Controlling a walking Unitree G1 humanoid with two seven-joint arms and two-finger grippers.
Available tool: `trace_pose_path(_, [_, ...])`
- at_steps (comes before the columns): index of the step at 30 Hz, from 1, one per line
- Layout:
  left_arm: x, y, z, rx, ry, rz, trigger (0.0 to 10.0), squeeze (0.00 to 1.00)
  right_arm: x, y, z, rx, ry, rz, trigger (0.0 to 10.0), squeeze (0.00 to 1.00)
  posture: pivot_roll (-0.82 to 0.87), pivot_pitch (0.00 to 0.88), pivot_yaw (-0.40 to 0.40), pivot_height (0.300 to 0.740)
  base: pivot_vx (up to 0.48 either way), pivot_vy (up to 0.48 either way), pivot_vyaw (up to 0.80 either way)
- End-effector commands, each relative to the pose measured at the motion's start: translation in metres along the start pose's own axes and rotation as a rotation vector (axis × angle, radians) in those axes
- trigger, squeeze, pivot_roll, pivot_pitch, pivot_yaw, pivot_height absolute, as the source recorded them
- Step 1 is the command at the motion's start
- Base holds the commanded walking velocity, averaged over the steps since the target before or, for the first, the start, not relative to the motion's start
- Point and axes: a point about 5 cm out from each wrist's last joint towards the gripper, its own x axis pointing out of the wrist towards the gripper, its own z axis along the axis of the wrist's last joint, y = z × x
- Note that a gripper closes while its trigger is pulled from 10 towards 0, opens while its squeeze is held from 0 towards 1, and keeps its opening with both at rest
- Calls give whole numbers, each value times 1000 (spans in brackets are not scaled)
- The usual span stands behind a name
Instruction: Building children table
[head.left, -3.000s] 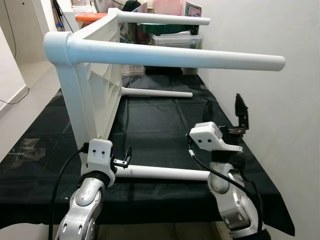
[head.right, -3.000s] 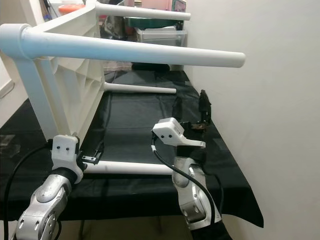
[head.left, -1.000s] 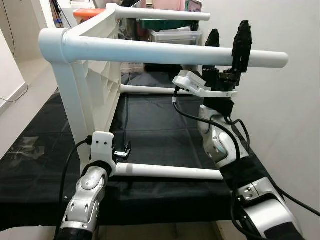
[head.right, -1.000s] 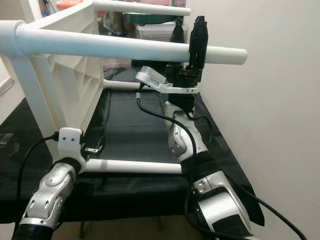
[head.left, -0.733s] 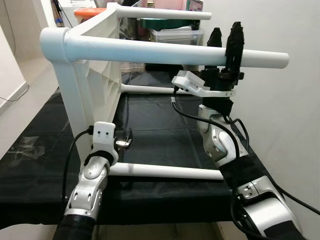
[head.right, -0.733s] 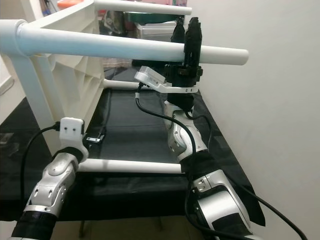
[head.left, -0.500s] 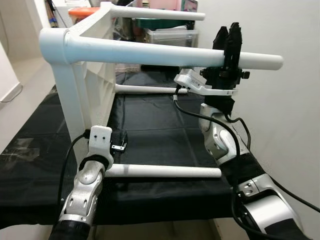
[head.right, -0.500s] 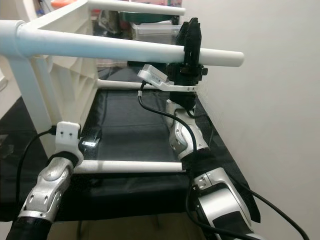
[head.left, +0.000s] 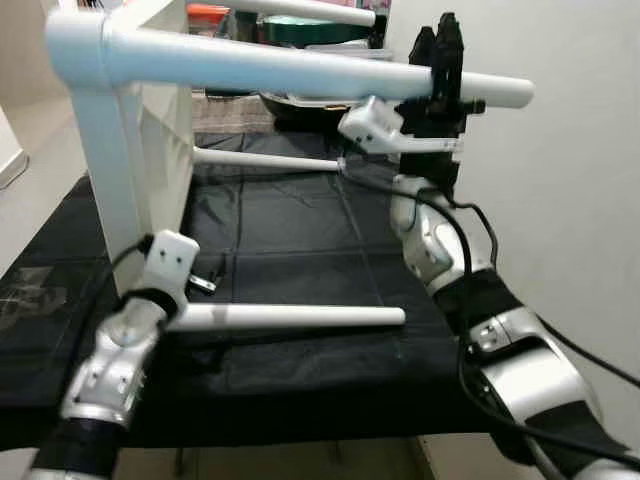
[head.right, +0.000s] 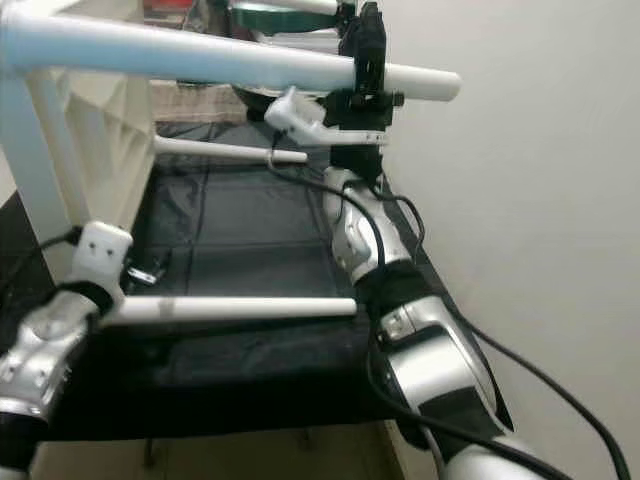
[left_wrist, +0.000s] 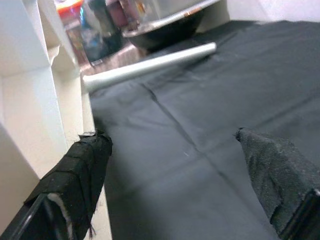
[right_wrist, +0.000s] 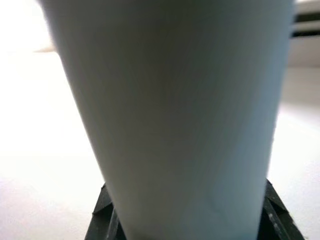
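Observation:
A white children's table lies on its side on a black cloth, its legs pointing right. My right gripper is shut on the upper near leg close to its free end; the right wrist view has that leg wedged between the black fingers. My left gripper hangs open just above the base of the lower near leg, beside the tabletop panel. In the left wrist view its fingers stand wide apart over the cloth, and the far lower leg lies beyond.
The black cloth covers a long worktable whose front edge is near me. A white wall runs close along the right side. Storage bins and a dark green basin crowd the far end.
The right gripper rose to the upper leg and shut on it. The left gripper stayed open near the lower leg's base and lifted slightly. The camera has shifted.

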Motion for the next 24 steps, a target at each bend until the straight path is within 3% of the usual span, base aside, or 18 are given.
trace_pose_path(1, [-6, 48, 9, 32, 0, 157, 10000, 0, 18, -18, -31, 32, 141, -65, 0, 0, 69, 5, -34, 740, 0, 0, 0])
trace_pose_path(12, [11, 32, 56, 116, -102, -126, 10000, 0, 46, -18, -57, 219, 425, 57, 0, 0, 81, 0, -29, 740, 0, 0, 0])
trace_pose_path(16, [15, 35, 63, 138, -118, -141, 10000, 0, 52, -22, -62, 231, 452, 53, 0, 0, 82, 0, -30, 740, 0, 0, 0])
trace_pose_path(19, [19, 46, 72, 172, -133, -121, 10000, 0, 59, -27, -68, 248, 481, 53, 0, 0, 86, 0, -28, 740, 0, 0, 0])
trace_pose_path(24, [24, 59, 86, 211, -162, -74, 10000, 0, 55, -25, -79, 293, 560, 78, 0, 0, 91, 0, -29, 740, 0, 0, 0])
